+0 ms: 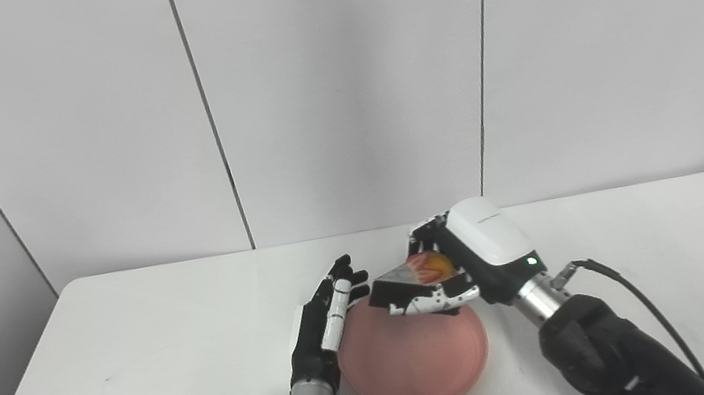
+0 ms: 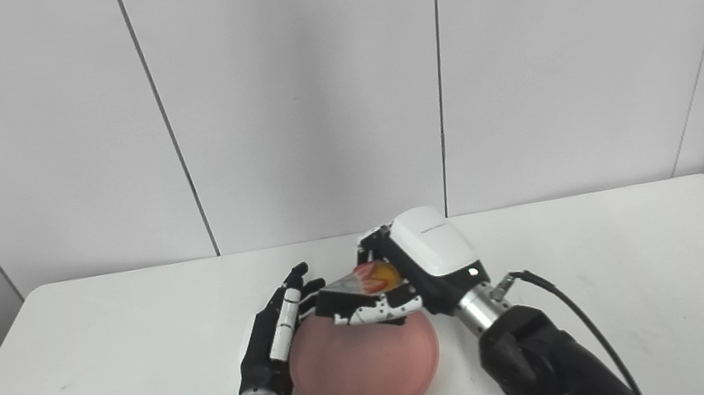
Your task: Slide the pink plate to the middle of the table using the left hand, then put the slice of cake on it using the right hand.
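**Slice of cake held over the far rim of the pink plate**

The slice of cake [image 1: 424, 269] is in the right robot hand [image 1: 442, 276], pinched between fingers above and thumb below, its pointed end aimed left toward the left robot hand [image 1: 323, 322]. It hangs above the far edge of the pink plate [image 1: 418, 367], apparently not yet touching it. The plate lies near the middle of the white tabletop [image 1: 133, 352], toward the near edge, so the sliding step looks done.

The bare centre of the plate lies nearer the robot than the slice and below it, so by my judgement the coming move is a short pull back and a lowering before letting go.

The right forearm comes in from the lower right, wrist bent so the palm faces left. The left robot hand grasps nothing: it stands on edge with fingers straight, just beside the plate's left rim; contact cannot be told.
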Available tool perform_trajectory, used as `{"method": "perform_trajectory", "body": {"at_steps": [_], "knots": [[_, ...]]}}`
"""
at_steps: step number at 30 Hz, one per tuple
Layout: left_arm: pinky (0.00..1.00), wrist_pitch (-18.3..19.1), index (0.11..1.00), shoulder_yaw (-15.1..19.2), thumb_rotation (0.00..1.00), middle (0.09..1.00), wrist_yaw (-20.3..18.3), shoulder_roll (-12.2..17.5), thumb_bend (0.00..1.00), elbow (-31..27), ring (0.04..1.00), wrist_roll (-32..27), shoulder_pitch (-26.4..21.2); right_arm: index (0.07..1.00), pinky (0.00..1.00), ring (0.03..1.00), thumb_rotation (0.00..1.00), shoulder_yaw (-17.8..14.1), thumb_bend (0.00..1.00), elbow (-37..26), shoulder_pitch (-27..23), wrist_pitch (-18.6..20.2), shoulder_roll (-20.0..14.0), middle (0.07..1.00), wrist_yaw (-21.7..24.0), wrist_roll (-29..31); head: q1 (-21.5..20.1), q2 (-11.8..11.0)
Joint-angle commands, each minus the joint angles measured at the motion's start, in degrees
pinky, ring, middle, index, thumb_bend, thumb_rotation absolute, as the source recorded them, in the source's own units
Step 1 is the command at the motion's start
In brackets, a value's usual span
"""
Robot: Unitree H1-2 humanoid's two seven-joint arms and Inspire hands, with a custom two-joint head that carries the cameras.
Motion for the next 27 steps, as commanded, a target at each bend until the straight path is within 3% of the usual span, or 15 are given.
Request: {"method": "perform_trajectory", "body": {"at_steps": [1,4,8,11,15,18,21,24,27], "knots": [[0.71,1.1,0.865,-0.7,0.97,0.821,-0.6,-1.4,0.63,-1.4,0.804,0.2,-0.5,0.332,0.16,0.210,0.61,0.1,0.51,-0.5,-3.4,-1.6,-0.2,0.272,-1.7,-0.9,0.0,0.0],[0.72,2.2,0.869,-0.2,0.99,0.826,-0.7,-1.5,0.64,-2.1,0.811,-0.4,-0.3,0.362,0.14,0.201,0.63,0.9,0.52,1.7,-3.4,-2.0,0.3,0.273,-2.5,-1.4,0.0,0.3],[0.72,2.8,0.857,-0.2,1.00,0.829,-0.3,-1.4,0.69,-2.3,0.809,0.1,-0.1,0.263,0.10,0.158,0.64,1.9,0.53,4.9,-3.5,-2.8,0.7,0.226,-3.9,-1.7,-0.1,0.4],[0.70,2.8,0.839,0.0,1.00,0.828,0.0,-1.7,0.70,-2.4,0.799,0.0,0.0,0.254,0.10,0.149,0.65,2.9,0.53,7.3,-3.5,-3.5,0.9,0.213,-4.6,-1.8,-0.1,0.4],[0.67,2.5,0.827,0.4,1.00,0.815,0.2,-2.2,0.73,-2.6,0.784,-0.3,0.2,0.365,0.13,0.185,0.61,6.0,0.48,9.8,-4.0,-4.5,-0.5,0.259,-6.6,-5.7,-0.1,0.7],[0.65,2.5,0.822,0.6,1.00,0.794,0.2,-2.4,0.74,-2.9,0.777,-0.3,0.3,0.432,0.14,0.201,0.67,7.5,0.49,11.9,-4.4,-5.5,-1.0,0.287,-9.1,-7.6,-0.1,0.8],[0.65,2.1,0.820,0.7,1.00,0.777,0.1,-2.3,0.76,-2.9,0.770,-0.3,0.5,0.409,0.14,0.202,0.73,7.9,0.50,14.5,-4.6,-7.1,-1.0,0.284,-10.4,-7.4,-0.5,1.0],[0.64,2.2,0.822,0.9,1.00,0.782,-0.1,-2.3,0.77,-3.1,0.768,-0.6,0.6,0.426,0.17,0.231,0.72,8.4,0.50,15.1,-4.6,-7.9,-1.3,0.311,-9.6,-7.2,-0.8,0.9],[0.65,2.7,0.827,1.1,1.00,0.790,-0.3,-2.3,0.77,-3.4,0.762,-1.0,0.6,0.513,0.23,0.311,0.85,8.7,0.54,15.4,-4.3,-8.2,-1.5,0.399,-9.1,-7.0,-0.8,0.9]]}}
